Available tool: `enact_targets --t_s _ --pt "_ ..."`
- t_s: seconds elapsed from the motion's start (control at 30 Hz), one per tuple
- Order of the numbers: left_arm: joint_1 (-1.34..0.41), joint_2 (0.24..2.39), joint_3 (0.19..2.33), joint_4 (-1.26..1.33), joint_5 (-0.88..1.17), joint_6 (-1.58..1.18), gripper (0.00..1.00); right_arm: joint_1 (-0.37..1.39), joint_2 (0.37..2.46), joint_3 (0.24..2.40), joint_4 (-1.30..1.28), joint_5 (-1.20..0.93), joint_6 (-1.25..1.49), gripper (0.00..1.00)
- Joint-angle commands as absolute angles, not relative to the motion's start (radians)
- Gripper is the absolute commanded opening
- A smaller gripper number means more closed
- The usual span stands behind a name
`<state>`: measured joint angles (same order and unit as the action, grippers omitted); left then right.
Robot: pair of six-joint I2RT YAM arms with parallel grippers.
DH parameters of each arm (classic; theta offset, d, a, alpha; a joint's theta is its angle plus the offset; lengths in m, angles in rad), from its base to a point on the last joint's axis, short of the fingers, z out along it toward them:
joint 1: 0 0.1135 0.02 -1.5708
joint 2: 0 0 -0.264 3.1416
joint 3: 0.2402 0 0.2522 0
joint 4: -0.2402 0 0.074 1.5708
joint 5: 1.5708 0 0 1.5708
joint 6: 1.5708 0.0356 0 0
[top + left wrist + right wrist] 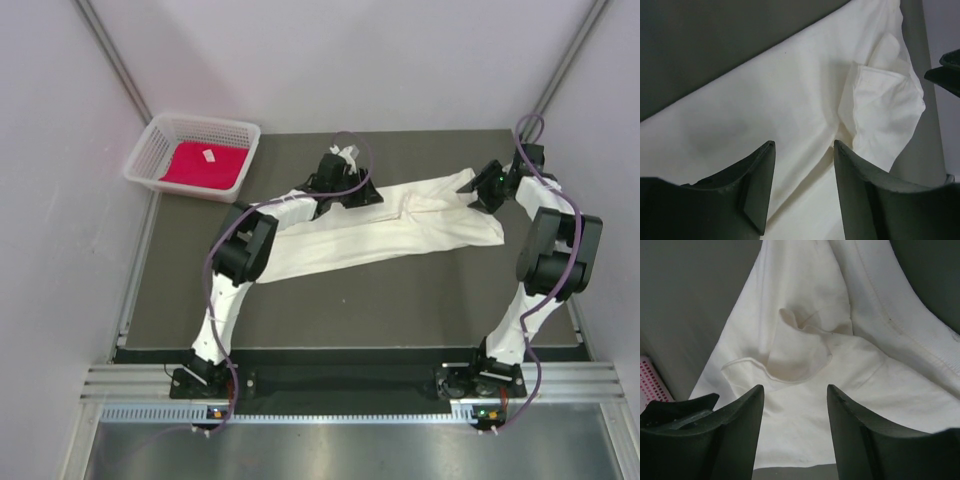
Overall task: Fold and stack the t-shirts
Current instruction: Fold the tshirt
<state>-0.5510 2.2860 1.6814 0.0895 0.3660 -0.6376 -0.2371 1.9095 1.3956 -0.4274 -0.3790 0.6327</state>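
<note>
A shirt (400, 225) lies stretched left to right across the middle of the table (400, 300). The left gripper (340, 192) sits over its far edge left of centre, and the right gripper (487, 188) over its right end. A basket (150, 150) at the table's far-left corner holds a second shirt (205, 165).

No readable text, labels or signs

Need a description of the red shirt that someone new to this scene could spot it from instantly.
On the dark table, look to the far left corner, where a white mesh basket sits. The red-magenta t-shirt lies inside it, a small white tag on top. It is the only brightly coloured cloth; the cream-white t-shirt lies stretched across the table's middle.
</note>
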Motion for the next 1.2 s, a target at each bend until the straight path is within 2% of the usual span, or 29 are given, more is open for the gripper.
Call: enact_targets --t_s 0.0,0.3,0.87,1.17 --pt "-0.581 2.367 1.788 0.279 0.359 -0.724 0.55 -0.232 1.924 1.42 -0.379 -0.39 0.598 0.54" --pt "-0.64 2.538 2.02 0.314 0.311 -0.841 0.56 -0.267 1.977 1.407 -0.371 -0.439 0.591 0.56" --pt "-0.653 2.681 2.143 0.318 0.253 -0.949 0.47 -0.276 2.059 1.443 -0.324 -0.471 0.646 0.5" --pt "-0.652 2.7 2.206 0.308 0.258 -0.985 0.15 -0.276 2.054 1.466 -0.299 -0.495 0.695 0.33"
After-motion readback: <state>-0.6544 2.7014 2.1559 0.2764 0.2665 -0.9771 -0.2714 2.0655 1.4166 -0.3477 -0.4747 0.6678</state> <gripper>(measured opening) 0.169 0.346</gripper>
